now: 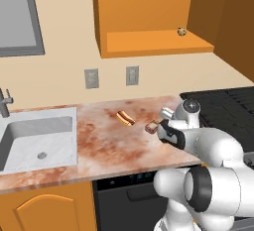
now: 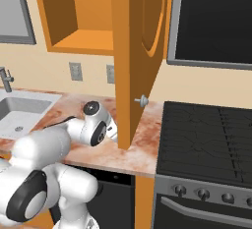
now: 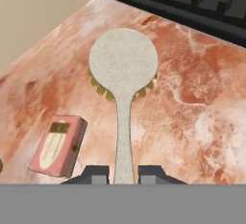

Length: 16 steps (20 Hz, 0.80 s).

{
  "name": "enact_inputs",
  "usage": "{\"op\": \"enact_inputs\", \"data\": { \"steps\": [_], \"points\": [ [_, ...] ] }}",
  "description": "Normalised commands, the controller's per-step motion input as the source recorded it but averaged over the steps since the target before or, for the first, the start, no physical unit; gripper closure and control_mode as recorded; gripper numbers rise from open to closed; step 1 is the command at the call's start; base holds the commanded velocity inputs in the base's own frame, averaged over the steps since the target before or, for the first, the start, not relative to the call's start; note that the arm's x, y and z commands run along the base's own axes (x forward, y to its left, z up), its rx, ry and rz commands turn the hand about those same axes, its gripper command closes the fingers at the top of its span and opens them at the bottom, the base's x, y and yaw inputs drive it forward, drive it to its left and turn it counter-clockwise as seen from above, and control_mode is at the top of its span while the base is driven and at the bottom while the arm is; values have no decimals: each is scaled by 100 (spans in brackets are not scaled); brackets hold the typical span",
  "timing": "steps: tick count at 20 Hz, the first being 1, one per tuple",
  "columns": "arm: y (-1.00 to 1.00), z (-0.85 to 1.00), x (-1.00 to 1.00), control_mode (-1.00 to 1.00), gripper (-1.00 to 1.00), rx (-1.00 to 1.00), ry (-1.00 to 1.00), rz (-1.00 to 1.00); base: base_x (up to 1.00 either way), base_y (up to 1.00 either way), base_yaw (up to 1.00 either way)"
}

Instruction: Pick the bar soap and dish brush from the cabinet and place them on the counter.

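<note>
Pincer [image 3: 123, 174] low over the desk [image 3: 192, 117], its two dark tips on either side of the thin handle of the dish brush [image 3: 124, 59] and closed on it. Brush head round and pale, yellowish bristles showing beneath its rim, pointing away from the hand toward the black stovetop [image 3: 192, 2]; contact between bristles and marble not discernible. Bar soap [image 3: 57, 145] flat on the desk just left of the handle in the hand view, apart from the brush. In the left base view, soap [image 1: 152, 126] just beside the white hand, hot dog [image 1: 125, 118] nearby on the marble toward the sink [image 1: 37, 143]. Cabinet [image 1: 149, 17] above on the wall, door swung open; small speckled round item [image 1: 182, 30] on its bottom board near the right end. In the right base view, open door [image 2: 135, 61] with silver knob [image 2: 141, 100] in front of the arm's wrist, stovetop [image 2: 211, 134] to the right, desk [image 2: 147, 139] below the door. Two wall outlets [image 1: 111, 77] on the beige backsplash.
</note>
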Motion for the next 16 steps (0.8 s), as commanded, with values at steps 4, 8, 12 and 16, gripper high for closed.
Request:
{"op": "enact_inputs", "data": {
  "steps": [4, 8, 12, 16],
  "points": [
    [-1, -22, 28, -100, 100, 0, 8, 2, 0, 0, 0],
    [0, -14, 25, -100, 100, 0, 13, 2, 0, 0, 0],
    [0, -6, 19, -100, 100, 0, 12, 0, 0, 0, 0],
    [-1, -4, 15, -100, 100, -1, 10, 0, 0, 0, 0]
  ]
}}
